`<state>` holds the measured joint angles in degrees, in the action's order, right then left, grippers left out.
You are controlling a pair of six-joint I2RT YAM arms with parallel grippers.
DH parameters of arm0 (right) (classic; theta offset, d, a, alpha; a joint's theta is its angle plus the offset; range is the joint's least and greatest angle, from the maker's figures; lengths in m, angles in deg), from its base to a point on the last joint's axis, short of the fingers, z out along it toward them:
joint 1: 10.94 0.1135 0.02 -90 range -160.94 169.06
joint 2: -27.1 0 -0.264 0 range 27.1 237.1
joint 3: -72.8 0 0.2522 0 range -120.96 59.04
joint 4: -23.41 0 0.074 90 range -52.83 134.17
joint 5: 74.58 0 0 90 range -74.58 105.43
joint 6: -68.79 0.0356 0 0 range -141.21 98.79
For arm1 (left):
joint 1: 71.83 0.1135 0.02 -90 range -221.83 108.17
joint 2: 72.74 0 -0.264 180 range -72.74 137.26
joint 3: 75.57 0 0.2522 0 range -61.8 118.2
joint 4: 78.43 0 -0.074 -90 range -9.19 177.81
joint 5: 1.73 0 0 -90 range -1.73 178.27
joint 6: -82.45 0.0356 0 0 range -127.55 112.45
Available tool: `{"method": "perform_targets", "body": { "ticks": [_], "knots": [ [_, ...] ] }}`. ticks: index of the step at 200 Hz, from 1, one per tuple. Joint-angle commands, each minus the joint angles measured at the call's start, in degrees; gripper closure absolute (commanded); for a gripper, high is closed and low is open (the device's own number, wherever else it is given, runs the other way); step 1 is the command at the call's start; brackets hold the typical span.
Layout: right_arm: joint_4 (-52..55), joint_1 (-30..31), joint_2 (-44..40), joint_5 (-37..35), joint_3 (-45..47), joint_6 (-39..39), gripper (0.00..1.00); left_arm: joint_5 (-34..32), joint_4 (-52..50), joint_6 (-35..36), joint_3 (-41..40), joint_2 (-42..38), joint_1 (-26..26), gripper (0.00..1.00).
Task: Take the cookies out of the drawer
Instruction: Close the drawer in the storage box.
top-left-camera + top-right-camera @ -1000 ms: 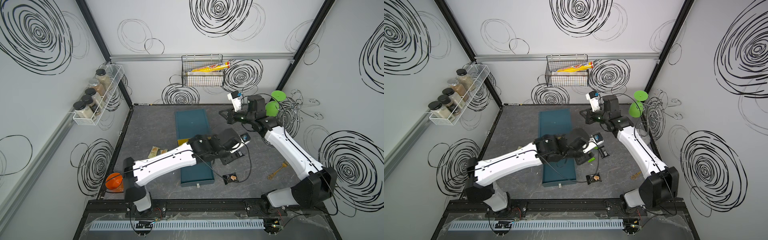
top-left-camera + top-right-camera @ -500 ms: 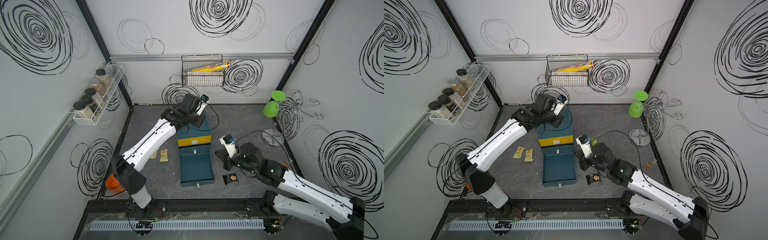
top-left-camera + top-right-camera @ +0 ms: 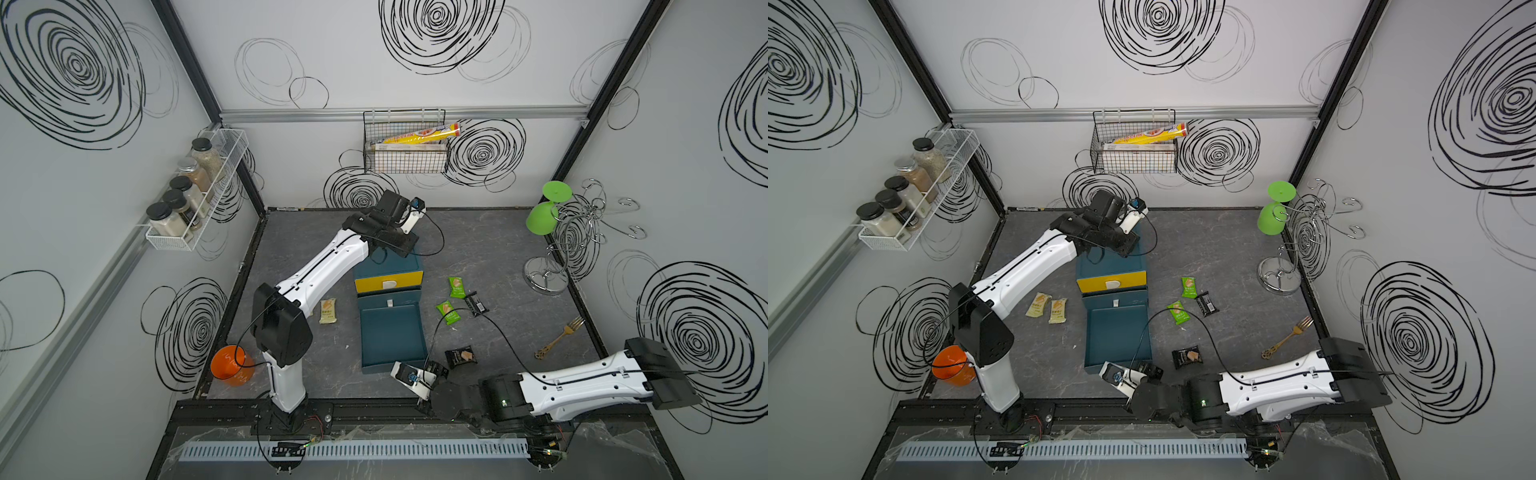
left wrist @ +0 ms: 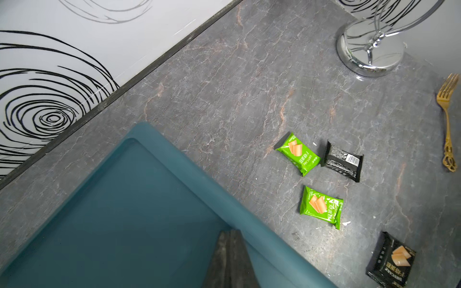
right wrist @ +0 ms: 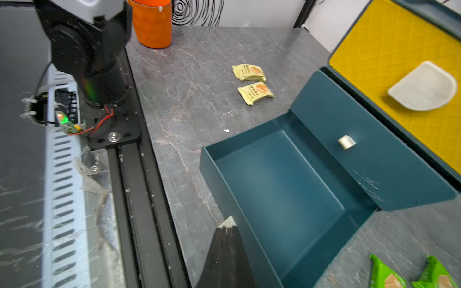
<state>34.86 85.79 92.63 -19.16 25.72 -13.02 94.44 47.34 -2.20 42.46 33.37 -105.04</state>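
The left arm is nearly still here, while the right arm is moving. The left claw (image 4: 230, 233) is pressed together and carries nothing, poised over the rim of the small teal cabinet with the yellow quilted front (image 3: 374, 284). Down at the near edge, the right claw (image 5: 227, 225) is pressed together too, also empty, just beside the front corner of the pulled-out teal plastic drawer (image 3: 390, 332). And that drawer is bare inside! All six wrapped cookies are out on the grey marbled bench (image 3: 478, 249). On the robot's right of the drawer, a bright green packet (image 3: 456, 286) lies just beside a black packet (image 3: 475, 304) that has its barcode side up. A second bright green packet (image 3: 448, 312) sits near them, closer to the drawer. A second black packet (image 3: 459, 356), biscuit picture up, lies apart from those three, near the right claw. Over on the robot's left, a pale beige packet (image 3: 1038, 304) and a second pale beige packet (image 3: 1057, 310) lie side by side, close to the left arm's white link.
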Motion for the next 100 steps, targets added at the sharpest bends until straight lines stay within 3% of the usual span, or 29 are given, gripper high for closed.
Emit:
{"method": "perform_targets", "body": {
  "ticks": [1, 58, 100],
  "knots": [
    [-7.07, 1.61, 2.01, -3.56, 1.62, -1.93, 1.00, 1.83, 0.81, -0.34, -2.00, 0.60, 0.25, 1.00],
    [-13.88, 2.45, 11.06, 2.47, 3.78, -1.15, 1.00, 2.18, 2.21, -0.12, -5.62, -0.06, 0.23, 1.00],
    [-17.39, 1.74, 16.26, -1.24, 4.62, 2.65, 1.00, 2.89, 2.89, 0.21, -8.37, -1.06, -0.01, 1.00]
  ]
}}
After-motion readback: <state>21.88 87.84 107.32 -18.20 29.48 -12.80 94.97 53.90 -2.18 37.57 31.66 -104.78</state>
